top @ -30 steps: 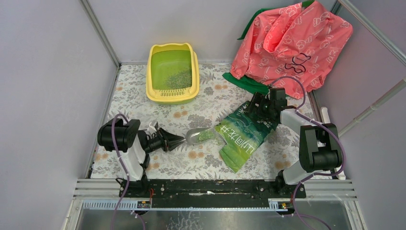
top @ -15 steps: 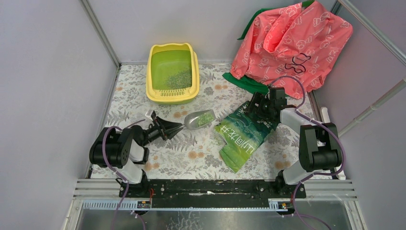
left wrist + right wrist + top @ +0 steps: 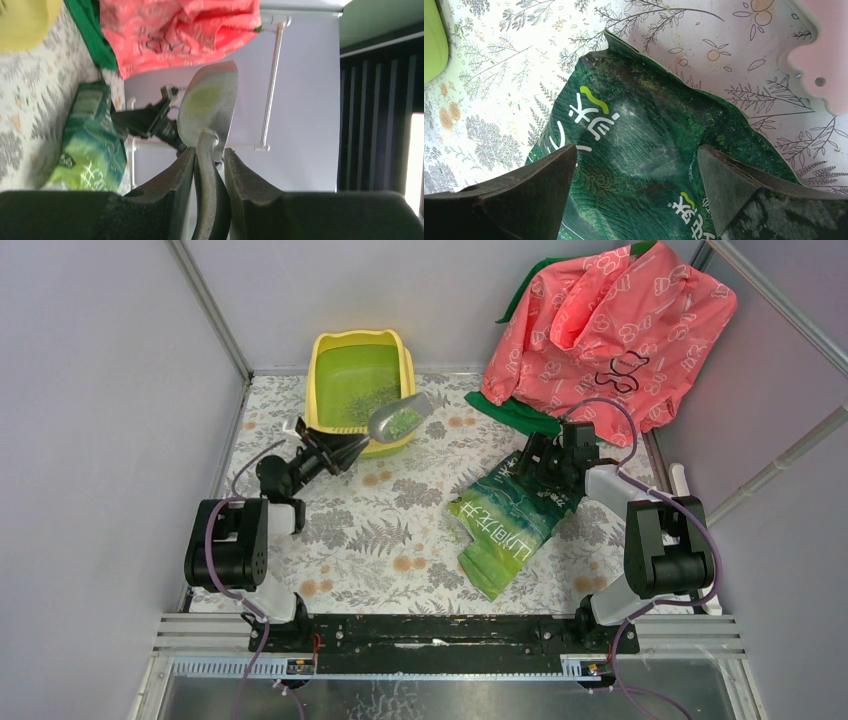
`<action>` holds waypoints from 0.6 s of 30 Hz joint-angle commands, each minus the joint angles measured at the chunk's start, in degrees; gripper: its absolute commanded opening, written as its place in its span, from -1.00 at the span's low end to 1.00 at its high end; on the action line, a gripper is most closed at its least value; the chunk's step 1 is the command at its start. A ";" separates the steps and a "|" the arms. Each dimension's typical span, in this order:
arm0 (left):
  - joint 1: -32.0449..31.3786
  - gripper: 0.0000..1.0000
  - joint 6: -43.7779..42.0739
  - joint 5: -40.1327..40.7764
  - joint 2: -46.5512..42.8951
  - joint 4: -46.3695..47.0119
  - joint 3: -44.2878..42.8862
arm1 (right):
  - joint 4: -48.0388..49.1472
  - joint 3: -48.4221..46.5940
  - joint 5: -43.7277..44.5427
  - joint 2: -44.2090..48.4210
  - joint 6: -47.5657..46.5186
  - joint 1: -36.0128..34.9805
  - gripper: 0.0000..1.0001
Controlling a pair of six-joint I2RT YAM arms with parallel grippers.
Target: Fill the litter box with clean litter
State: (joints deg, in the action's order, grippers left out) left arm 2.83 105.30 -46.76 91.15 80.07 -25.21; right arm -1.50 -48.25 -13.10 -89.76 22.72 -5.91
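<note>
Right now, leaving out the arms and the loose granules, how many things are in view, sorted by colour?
Yellow: 1, the litter box
Grey: 1, the scoop
Green: 2, the litter bag and the cloth
Pink: 1, the printed bag
Total: 5

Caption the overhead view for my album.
Left tool holds a scoop of litter over the litter box; right tool open above the bag.

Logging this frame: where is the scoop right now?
Top view, left of centre: the scoop, held by the left gripper, hovers at the near right corner of the litter box.
</note>
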 commanded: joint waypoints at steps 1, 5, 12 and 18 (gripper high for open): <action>2.95 -1.00 -4.70 4.79 0.20 -9.80 -7.05 | -4.64 -0.09 -2.68 0.05 0.36 -1.37 0.96; 4.69 -1.00 -10.69 7.78 1.44 -20.19 -13.60 | -4.88 0.13 -2.67 0.58 0.22 -1.38 0.96; 5.80 -1.00 -31.58 21.36 -0.46 -49.11 -28.28 | -6.06 0.36 -2.85 3.29 0.05 -1.38 0.97; 4.29 -1.00 -48.85 34.75 1.78 -71.74 -44.16 | -8.85 0.16 -2.25 7.13 -0.64 -1.38 0.98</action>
State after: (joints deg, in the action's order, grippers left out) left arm 8.03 72.40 -23.92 92.55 25.39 -59.31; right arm -5.93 -47.94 -14.46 -86.43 22.74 -6.72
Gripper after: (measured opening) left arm 0.327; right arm 0.986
